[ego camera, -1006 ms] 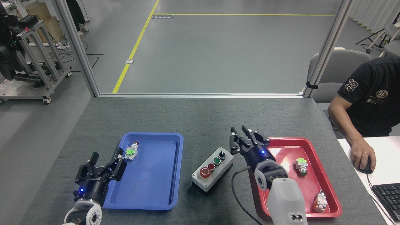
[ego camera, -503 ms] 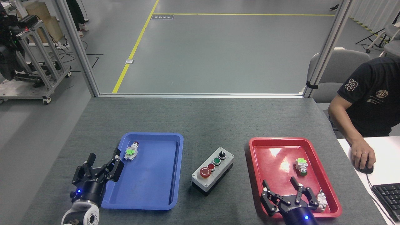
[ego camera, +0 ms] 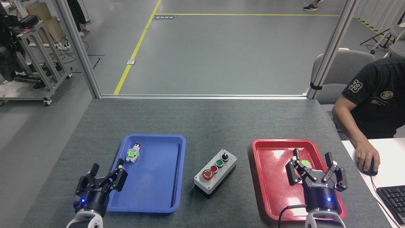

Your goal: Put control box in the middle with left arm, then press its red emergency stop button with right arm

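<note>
Right arm withdrawn from the box and re-raised over the red tray; box at centre, press apparently over or not yet confirmed.

Left to right: black left gripper (ego camera: 106, 173), fingers spread and empty, almost unmoved at the near-left corner of the shallow blue plastic tray (ego camera: 177, 177); oblong light-grey control box (ego camera: 215, 172) with black base, unmoved on the grey felt worktop (ego camera: 202, 117) between the trays, round red emergency stop button (ego camera: 208, 174) at its near end, untouched; black right gripper (ego camera: 311, 171), beside the box a second ago, since dropped low, now lifted over the shallow red plastic tray (ego camera: 262, 164), fingers spread, holding nothing, well apart from the button.
</note>
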You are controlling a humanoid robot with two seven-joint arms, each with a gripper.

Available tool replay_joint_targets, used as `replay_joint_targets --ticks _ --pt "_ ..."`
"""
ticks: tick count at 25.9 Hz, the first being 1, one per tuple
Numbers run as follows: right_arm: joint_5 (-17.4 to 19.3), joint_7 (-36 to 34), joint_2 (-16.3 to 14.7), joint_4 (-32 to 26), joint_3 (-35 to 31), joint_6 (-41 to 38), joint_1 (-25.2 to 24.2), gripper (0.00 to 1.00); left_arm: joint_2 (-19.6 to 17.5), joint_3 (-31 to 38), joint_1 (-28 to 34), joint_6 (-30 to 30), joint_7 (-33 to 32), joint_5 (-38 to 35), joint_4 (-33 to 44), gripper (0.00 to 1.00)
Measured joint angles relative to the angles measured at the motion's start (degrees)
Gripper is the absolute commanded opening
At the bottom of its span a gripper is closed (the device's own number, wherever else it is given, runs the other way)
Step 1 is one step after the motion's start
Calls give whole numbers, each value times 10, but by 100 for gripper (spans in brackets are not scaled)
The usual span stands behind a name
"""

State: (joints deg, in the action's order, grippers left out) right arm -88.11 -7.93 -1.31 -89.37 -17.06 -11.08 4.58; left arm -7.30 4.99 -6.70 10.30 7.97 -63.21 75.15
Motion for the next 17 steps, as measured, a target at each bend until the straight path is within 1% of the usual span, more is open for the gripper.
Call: replay_joint_targets --ticks 4,6,12,17 --pt "-3 -13 -8 65 1 -7 34 100 -1 -9 1 1 1 -3 2 99" --pt "-4 -9 -13 80 1 -15 40 100 0 -11 1 3 1 -1 2 99" --pt "-24 85 -19 91 2 -31 43 100 2 -12 1 3 1 4 2 99" --pt "-30 113 -21 91 0 -33 43 100 2 -12 1 3 0 5 2 99"
